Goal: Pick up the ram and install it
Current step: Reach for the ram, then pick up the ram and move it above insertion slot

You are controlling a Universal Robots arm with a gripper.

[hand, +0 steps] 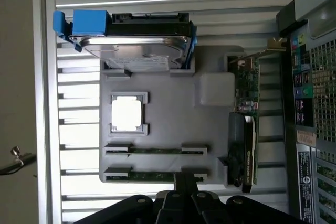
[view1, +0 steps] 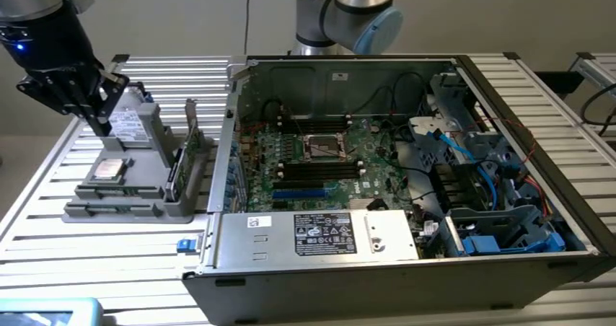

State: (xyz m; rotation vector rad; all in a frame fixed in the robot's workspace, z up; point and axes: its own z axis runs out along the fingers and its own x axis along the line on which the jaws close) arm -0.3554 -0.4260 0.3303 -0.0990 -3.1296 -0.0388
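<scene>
Gripper (view1: 99, 128) (hand: 185, 182): fingers pressed together, nothing between them. Hangs clear above a gray tray (view1: 154, 214) (hand: 168, 129), apart from it.

Under the fingertips, as seen from the wrist: near ram stick (view1: 108, 210) (hand: 155, 175), lying lengthwise between two end clips at the tray's edge. Just beyond, parallel: second ram stick (view1: 120, 192) (hand: 155, 150), also in its clips.

Farther out: square silver chip (view1: 108, 169) (hand: 126, 113), then a hard drive (view1: 135, 124) (hand: 136, 48) with blue rails at the tray's far end.

Off to one side on the tray: green card (view1: 192, 135) (hand: 247, 85) with metal bracket, standing on edge.

Past the card: open computer case (view1: 385, 286) (hand: 310, 77), motherboard (view1: 371, 142) bare inside.

Beneath everything: slatted metal table (view1: 39, 203) (hand: 79, 150).
</scene>
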